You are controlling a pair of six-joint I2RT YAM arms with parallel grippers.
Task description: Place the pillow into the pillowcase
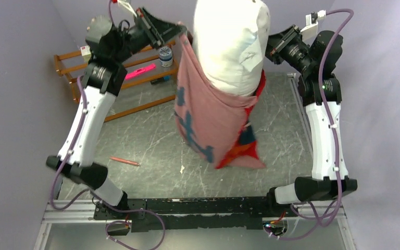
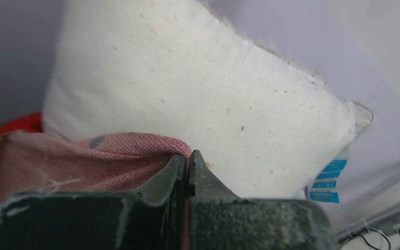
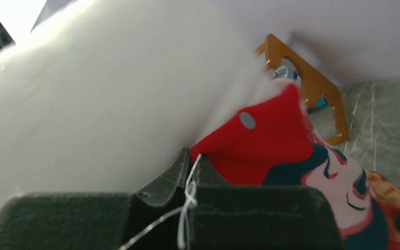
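**A:** Grip?
**B:** Left gripper (image 2: 188, 159) clenched on the pink reverse rim of the red cartoon-print fabric pillowcase (image 1: 208, 120). Right gripper (image 3: 191, 156) clenched on its red rim opposite. The plump white rectangular pillow (image 1: 229, 41) stands upright between them, its lower part inside the case.
**A:** Handling?
**B:** Judged: raise both rims evenly and shake so the pillow sinks.
**A:** Surroundings?
**B:** Grey marbled tabletop (image 1: 151, 140); wooden rack (image 1: 135, 107), far left; lilac walls.

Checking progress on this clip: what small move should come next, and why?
Probably a short upward jiggle of both arms: the left fingers and right fingers pinch the pillowcase rim, yet the pillow stands about half out of it, so it needs to settle deeper.
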